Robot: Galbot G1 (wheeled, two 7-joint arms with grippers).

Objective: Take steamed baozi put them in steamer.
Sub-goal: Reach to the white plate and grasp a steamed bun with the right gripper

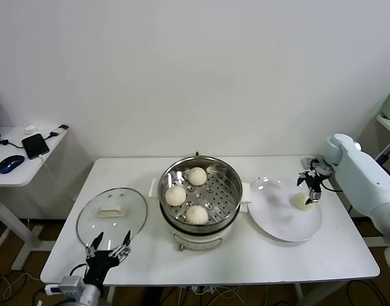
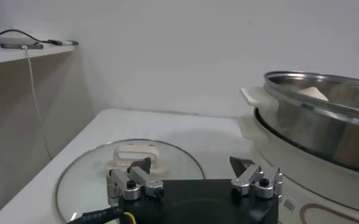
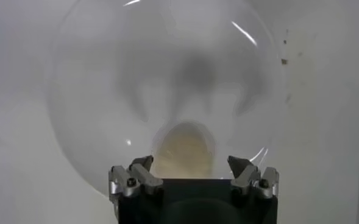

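Note:
The steamer (image 1: 217,227), a shiny steel pot on a white base, stands mid-table with three cream-white steamed baozi on its perforated tray (image 1: 196,176) (image 1: 175,195) (image 1: 196,215). One more baozi (image 1: 301,201) lies on the far right side of a white plate (image 1: 277,217). My right gripper (image 1: 311,190) hangs open just over that baozi. In the right wrist view the baozi (image 3: 184,149) sits centred just beyond the spread jaws of the right gripper (image 3: 190,163). My left gripper (image 1: 109,247) is open and empty near the table's front left edge.
A round glass lid (image 1: 112,213) with a white handle lies flat to the left of the steamer, just beyond my left gripper (image 2: 191,165). In the left wrist view the lid (image 2: 94,176) is close ahead, and the steamer wall (image 2: 325,125) rises beside it. A side desk (image 1: 22,167) holds a phone and a mouse.

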